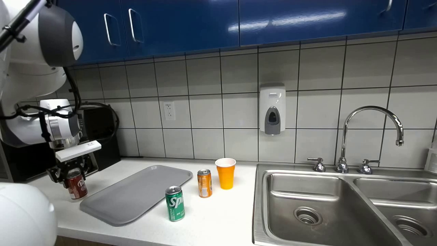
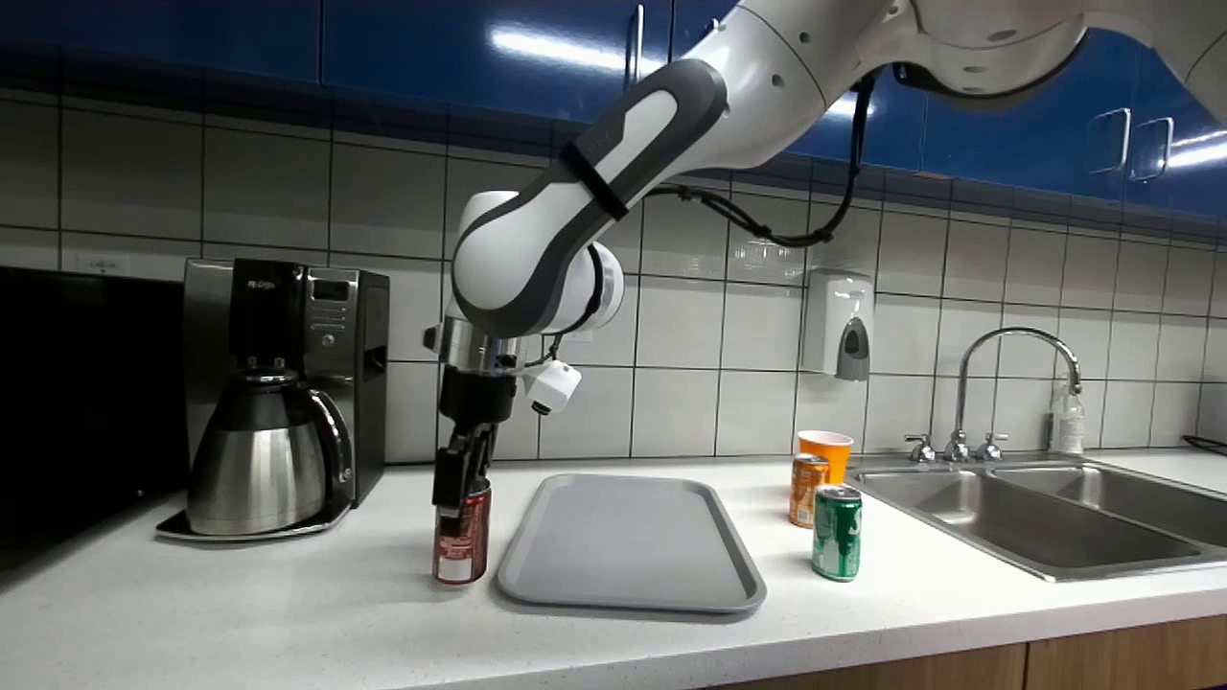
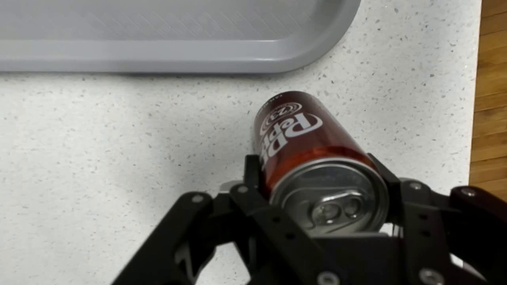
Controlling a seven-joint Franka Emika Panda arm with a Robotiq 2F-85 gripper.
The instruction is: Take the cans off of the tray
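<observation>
Grip: your claw [image 3: 319,176] pinches the dark red can [image 2: 465,557], its fingers [image 3: 252,170] bearing on opposite sides near the silver top. Long axis of this can reads close to vertical in both exterior views: top up between your fingers, base down at the worktop [image 2: 316,613]. Whether base and surface touch, you cannot tell. In the wrist view you see the same axis run slantwise, base end toward the tray [image 3: 174,35], silver top and pull tab facing the camera. Lettering is on the side toward the tray.

Tray: lies flat just beside your claw; the dark red can is near one rounded corner, apart from the rim. The tray's long axis runs past the claw, from near the worktop's front edge toward the tiled wall [image 1: 206,145].

Across the tray from your claw, you have the green can [image 1: 175,205], upright, top up, near the rim. Farther from the claw and nearer the wall: the orange-bronze can [image 1: 205,184], likewise upright, just beside the yellow-orange cup [image 1: 226,176]. On the claw's other side, away from the tray, note the coffee maker [image 2: 273,402].
</observation>
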